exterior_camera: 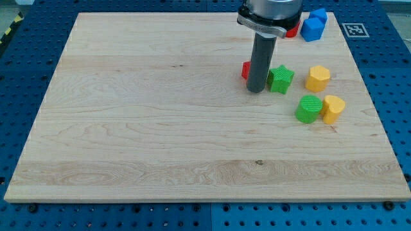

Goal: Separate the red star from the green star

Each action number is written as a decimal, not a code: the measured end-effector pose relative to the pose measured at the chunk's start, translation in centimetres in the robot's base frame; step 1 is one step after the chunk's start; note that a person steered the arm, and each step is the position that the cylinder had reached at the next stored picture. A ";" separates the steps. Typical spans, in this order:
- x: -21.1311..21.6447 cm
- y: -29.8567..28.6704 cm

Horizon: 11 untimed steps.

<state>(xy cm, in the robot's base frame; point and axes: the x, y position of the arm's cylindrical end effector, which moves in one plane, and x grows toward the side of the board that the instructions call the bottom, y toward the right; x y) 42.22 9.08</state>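
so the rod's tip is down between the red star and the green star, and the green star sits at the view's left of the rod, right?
Not quite. In the camera view my tip is between the two, but the green star sits at the view's right of the rod. The red star is the one at the view's left, mostly hidden behind the rod.

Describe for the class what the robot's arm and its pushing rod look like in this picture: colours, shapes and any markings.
Only the arm's lowest part shows. A wide, round, dark grey housing enters from the view's top, ending in a lighter metallic flange. Below it hangs a straight, smooth, dark grey cylindrical rod, narrower than the housing, down to my tip. No cables, labels or markings are visible.
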 end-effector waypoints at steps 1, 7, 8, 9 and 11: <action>3.1 1.8; -3.9 -3.0; -3.9 -8.1; -4.8 -10.2; -1.4 -5.2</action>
